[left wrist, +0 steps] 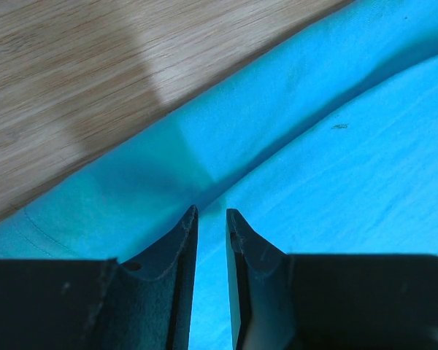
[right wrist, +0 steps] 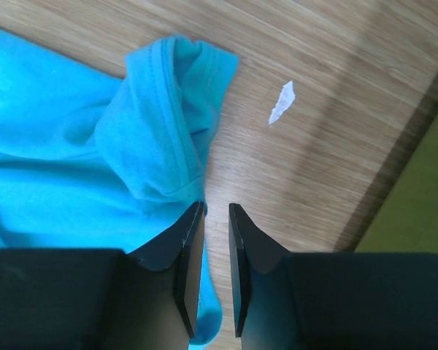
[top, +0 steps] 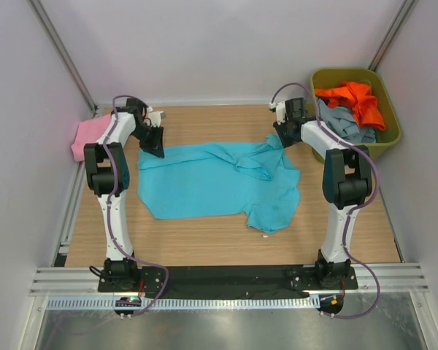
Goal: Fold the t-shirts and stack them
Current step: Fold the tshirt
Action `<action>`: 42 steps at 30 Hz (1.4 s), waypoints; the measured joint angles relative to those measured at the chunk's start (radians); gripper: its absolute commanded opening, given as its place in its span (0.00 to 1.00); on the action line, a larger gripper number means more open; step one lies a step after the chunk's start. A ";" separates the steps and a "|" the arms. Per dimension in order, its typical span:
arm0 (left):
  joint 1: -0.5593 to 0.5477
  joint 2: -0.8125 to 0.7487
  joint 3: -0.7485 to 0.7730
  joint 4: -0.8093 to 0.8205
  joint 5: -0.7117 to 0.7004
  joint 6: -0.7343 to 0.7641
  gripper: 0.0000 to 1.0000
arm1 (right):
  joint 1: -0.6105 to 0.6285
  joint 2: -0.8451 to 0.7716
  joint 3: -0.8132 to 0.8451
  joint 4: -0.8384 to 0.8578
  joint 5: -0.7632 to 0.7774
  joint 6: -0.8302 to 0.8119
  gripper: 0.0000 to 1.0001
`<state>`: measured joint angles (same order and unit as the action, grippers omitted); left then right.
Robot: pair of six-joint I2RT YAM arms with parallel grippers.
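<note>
**A:** What fills the view from above?

**B:** A wooden table point(top: 204, 240) between pale walls. A large turquoise t-shirt point(top: 204, 186) lies across its middle. Most of it is flat, but its right side is rumpled and a sleeve is folded over.

**A:** And the robot?

**B:** Two white and black arms rise from the near edge. The left arm point(top: 113, 189) reaches to the shirt's far left corner. The right arm point(top: 343, 182) reaches to its far right sleeve.

**A:** What else is there?

**B:** An olive-green plastic bin point(top: 390, 138) stands at the far right corner. Inside it, an orange t-shirt point(top: 354, 98) is heaped over a grey-blue t-shirt point(top: 349, 127). A pink t-shirt point(top: 87, 135) lies bunched at the table's far left edge, just beside the left arm.

**A:** How do the fingers stand?

**B:** The left fingers point(left wrist: 182, 248) are drawn close together with only a thin slit between them. They sit low over a fold of the turquoise cloth, which shows through the slit. I cannot tell whether they pinch it. The right fingers point(right wrist: 190, 240) leave the same thin slit, right at the bunched sleeve hem. Wood and a strip of turquoise show through it, and again I cannot tell whether they pinch anything.

**A:** And the smallest thing?

**B:** A white scrap point(right wrist: 281, 102) lies on bare wood, near the sleeve but apart from it.
</note>
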<state>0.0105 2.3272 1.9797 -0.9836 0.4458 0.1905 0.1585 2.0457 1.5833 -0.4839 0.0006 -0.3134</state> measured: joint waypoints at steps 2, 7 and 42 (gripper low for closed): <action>0.000 0.000 0.000 0.000 -0.001 0.000 0.22 | 0.002 0.000 0.000 0.008 0.027 -0.008 0.25; 0.000 0.000 0.000 0.000 -0.001 0.000 0.23 | 0.001 0.000 0.000 0.014 0.050 -0.013 0.26; 0.003 -0.031 -0.049 -0.346 0.121 0.185 0.18 | 0.036 0.158 0.154 0.006 -0.211 0.122 0.32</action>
<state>0.0139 2.2967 1.9305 -1.3296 0.5663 0.3759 0.1947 2.2032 1.7378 -0.4782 -0.2108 -0.1917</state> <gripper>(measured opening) 0.180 0.309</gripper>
